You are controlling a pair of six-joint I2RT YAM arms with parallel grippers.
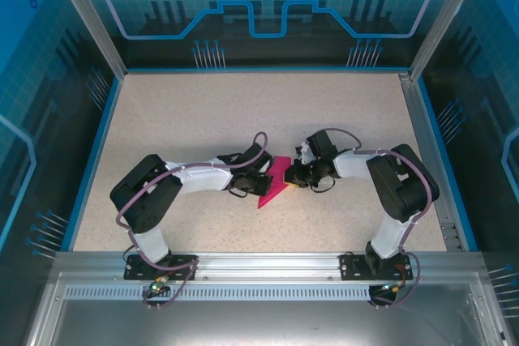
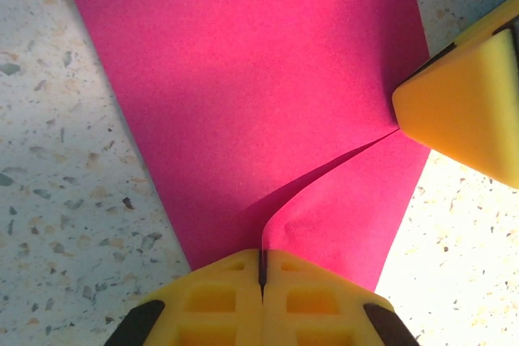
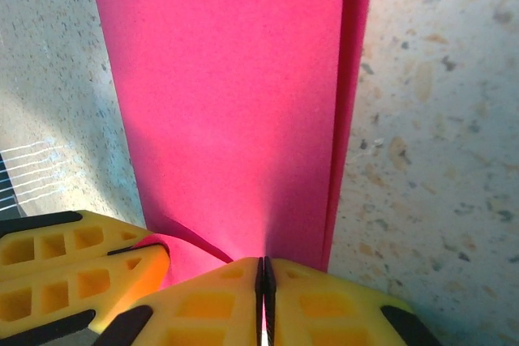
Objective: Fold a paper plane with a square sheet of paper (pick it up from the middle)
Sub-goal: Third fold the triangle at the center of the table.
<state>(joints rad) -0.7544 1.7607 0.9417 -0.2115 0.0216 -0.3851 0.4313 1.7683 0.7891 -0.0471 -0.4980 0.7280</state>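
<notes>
While left gripper [image 2: 261,275] and right gripper [image 3: 263,283] clamp shut on the paper plane [image 1: 274,184], diverging pulls may tear it. Slippage would skew creases.

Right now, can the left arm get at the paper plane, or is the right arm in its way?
Likely yes: the left hand is shut on the paper plane, with a raised fold pinched in it. The right hand grips the same paper close beside it, not in between.

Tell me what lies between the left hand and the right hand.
The paper plane lies between them, with the left hand and the right hand each shut on an edge; the top external view shows it.
</notes>
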